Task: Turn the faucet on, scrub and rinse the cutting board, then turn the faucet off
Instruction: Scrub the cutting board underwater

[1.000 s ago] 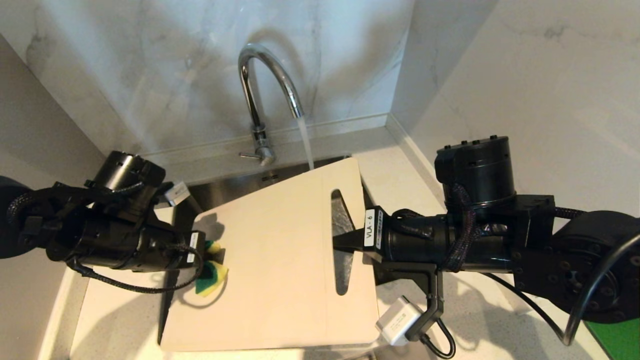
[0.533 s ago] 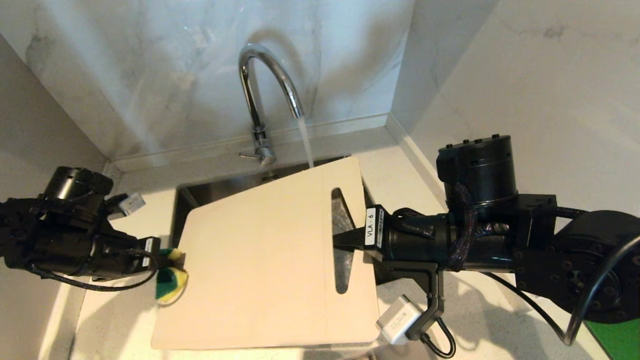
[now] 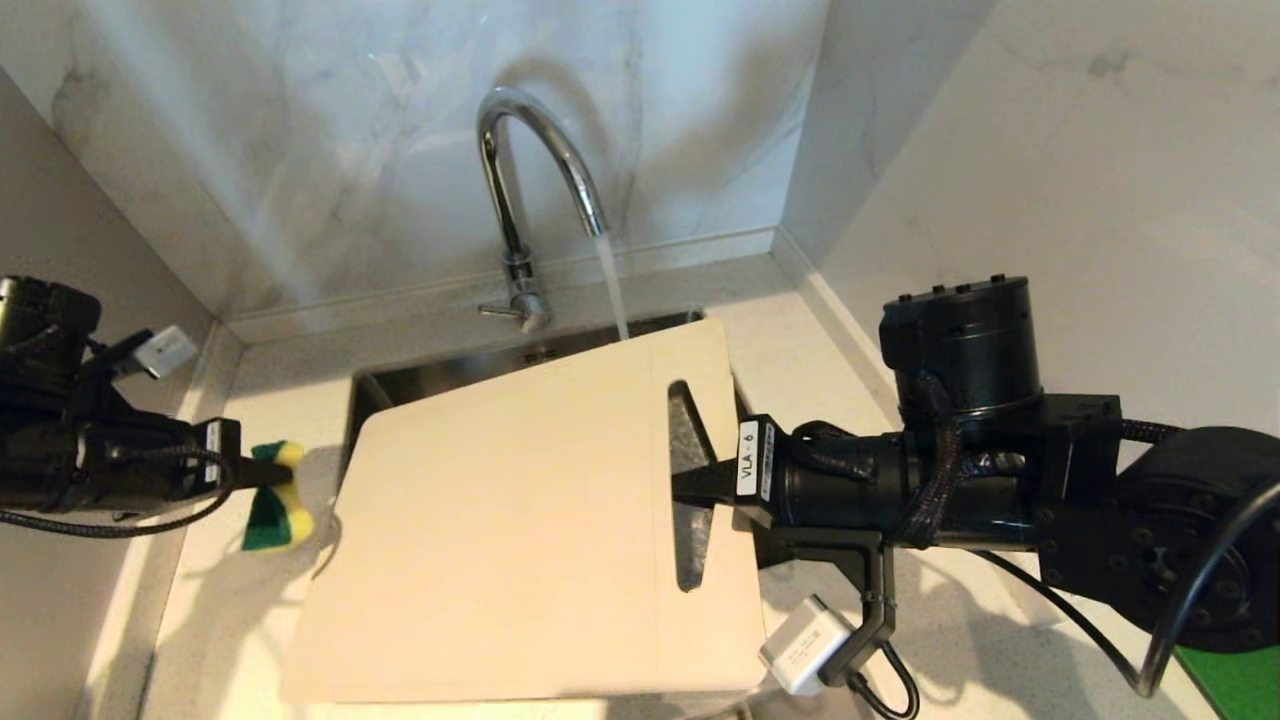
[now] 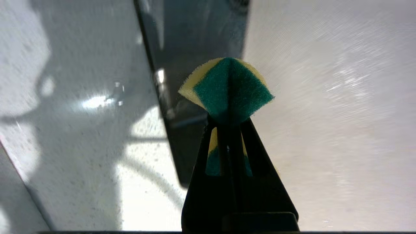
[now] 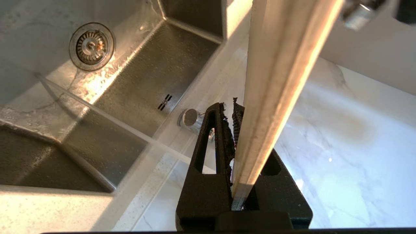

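Water running from faucet (image 3: 530, 180) into sink behind cutting board (image 3: 520, 540), pinched by right tool (image 3: 690, 485). Left of board, left tool (image 3: 262, 480) clamping sponge (image 3: 270, 510).

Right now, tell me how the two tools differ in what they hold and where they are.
The left tool is shut on the sponge, off the cutting board over the counter; the right tool is shut on the cutting board at its handle slot, over the sink. Both point inward.

"VLA-6" label (image 3: 748, 459) (right wrist)
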Controlling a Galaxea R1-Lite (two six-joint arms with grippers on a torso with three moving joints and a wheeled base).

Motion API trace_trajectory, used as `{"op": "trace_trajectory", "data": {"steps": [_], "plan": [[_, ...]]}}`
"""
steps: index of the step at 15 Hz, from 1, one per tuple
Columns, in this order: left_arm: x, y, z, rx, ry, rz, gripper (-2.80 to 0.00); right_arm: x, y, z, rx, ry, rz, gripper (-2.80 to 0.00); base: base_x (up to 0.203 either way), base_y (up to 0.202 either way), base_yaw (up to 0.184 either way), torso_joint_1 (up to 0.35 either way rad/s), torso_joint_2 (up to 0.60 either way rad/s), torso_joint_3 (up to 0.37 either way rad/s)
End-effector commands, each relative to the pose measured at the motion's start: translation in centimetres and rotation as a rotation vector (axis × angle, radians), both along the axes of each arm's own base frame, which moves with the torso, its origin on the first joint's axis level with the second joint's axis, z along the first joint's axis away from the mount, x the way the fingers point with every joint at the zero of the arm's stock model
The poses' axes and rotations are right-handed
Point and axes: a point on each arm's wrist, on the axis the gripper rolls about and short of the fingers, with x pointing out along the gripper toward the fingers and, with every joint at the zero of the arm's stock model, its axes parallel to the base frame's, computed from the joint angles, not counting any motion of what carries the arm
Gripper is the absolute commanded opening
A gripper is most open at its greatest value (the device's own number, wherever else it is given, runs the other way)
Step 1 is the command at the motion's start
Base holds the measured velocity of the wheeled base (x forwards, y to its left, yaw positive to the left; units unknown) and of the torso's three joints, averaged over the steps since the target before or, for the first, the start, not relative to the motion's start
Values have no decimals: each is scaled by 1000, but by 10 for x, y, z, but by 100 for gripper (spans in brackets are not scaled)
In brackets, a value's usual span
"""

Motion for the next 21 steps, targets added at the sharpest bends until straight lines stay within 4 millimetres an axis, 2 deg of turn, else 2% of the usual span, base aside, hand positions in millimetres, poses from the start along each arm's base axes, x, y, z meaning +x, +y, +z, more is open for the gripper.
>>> {"op": "trace_trajectory", "data": {"steps": [1, 4, 7, 9, 12, 15, 18, 21], "plan": [[-7, -6, 32, -18, -69, -24, -280, 1, 0, 0, -5, -13, 6, -280, 0, 0, 0, 0, 0, 0], [-31, -49, 59, -69, -43, -182, -280, 3, 1, 0, -5, -14, 6, -280, 0, 0, 0, 0, 0, 0], [-67, -100, 69, -91, -10, -386, -280, 5, 0, -2, -9, -9, -2, -280, 0, 0, 0, 0, 0, 0], [-82, -132, 64, -44, 17, -435, -280, 7, -1, -2, -7, -12, -10, -280, 0, 0, 0, 0, 0, 0], [-78, -171, 40, 17, 40, -421, -280, 8, -2, -2, 0, -23, -14, -280, 0, 0, 0, 0, 0, 0], [-83, -184, 16, 36, 47, -468, -280, 10, -6, -1, 1, -25, -31, -280, 0, 0, 0, 0, 0, 0], [-72, -194, -3, 46, 7, -453, -280, 11, -6, -2, 0, -23, -32, -280, 0, 0, 0, 0, 0, 0], [-64, -195, -14, 77, 12, -408, -280, 11, -7, -2, 0, -22, -33, -280, 0, 0, 0, 0, 0, 0]]}}
